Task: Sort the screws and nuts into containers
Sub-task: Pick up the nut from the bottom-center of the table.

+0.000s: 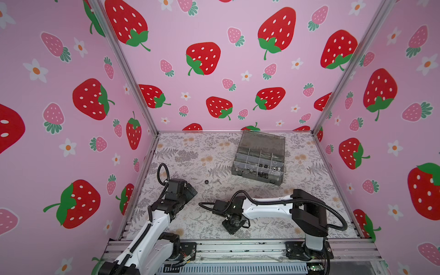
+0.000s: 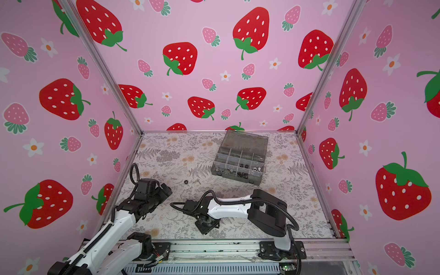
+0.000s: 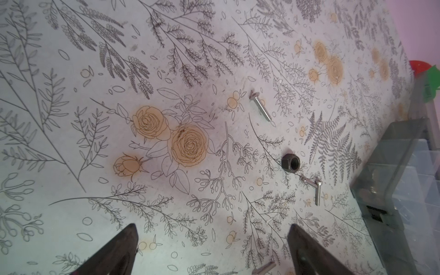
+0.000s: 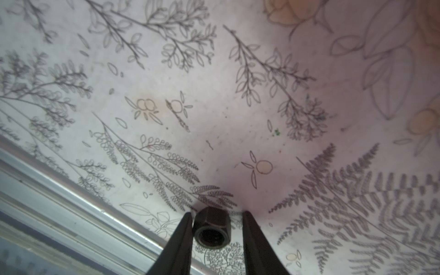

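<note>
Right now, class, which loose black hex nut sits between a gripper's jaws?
The nut near the front rail, between the right gripper's jaws; the other nut lies beside two silver screws.

Pink walls printed with strawberries and white flowers stand at nine, twelve and three o'clock. The tabletop bears a pale fern-and-rose print. An aluminium rail runs along six o'clock.

I get bright, even light in both top views — edges stretched. Right wrist view soft at the corners, pinkish, w/ a dim shadow round the black hex nut.
</note>
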You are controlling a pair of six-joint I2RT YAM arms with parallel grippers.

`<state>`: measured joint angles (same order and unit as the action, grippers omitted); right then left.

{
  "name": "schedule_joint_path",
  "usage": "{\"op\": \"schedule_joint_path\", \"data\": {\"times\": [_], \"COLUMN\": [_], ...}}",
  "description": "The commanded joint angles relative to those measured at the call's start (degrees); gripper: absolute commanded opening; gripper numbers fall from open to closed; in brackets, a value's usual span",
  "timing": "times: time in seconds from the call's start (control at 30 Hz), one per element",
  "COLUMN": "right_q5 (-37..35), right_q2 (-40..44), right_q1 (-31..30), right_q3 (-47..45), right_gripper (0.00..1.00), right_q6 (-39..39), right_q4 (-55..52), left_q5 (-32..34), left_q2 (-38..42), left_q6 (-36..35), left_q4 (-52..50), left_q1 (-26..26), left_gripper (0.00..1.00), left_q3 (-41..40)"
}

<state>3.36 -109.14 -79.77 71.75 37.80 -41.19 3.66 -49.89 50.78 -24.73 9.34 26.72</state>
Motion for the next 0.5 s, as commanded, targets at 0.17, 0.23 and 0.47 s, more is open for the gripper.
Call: {"op": "schedule_joint_path", "data": {"times": [0.17, 0.23, 0.47], "right_q5": [0.16, 0.23, -0.22], "right_q2": [-2.56, -2.39, -2.25], "right_q1": [-0.21, -0.21, -0.21], "right_q3": [-1.02, -1.38, -2.22], "right_gripper": [0.32, 0.32, 0.30], "right_q6": [-0.71, -0.68, -0.80], "right_q4": [-2.40, -2.70, -3.59], "left_q5": [1.17, 1.04, 0.84], "left_q2": [0.63, 0.45, -0.46], "left_q6": [0.30, 0.33, 0.37], "left_q4": [-1.87, -1.89, -1.30], "left_q1": [-0.55, -0.56, -0.66], "left_gripper": [0.99, 0.99, 0.99], "left_q3": [1.32, 1.40, 1.54]}}
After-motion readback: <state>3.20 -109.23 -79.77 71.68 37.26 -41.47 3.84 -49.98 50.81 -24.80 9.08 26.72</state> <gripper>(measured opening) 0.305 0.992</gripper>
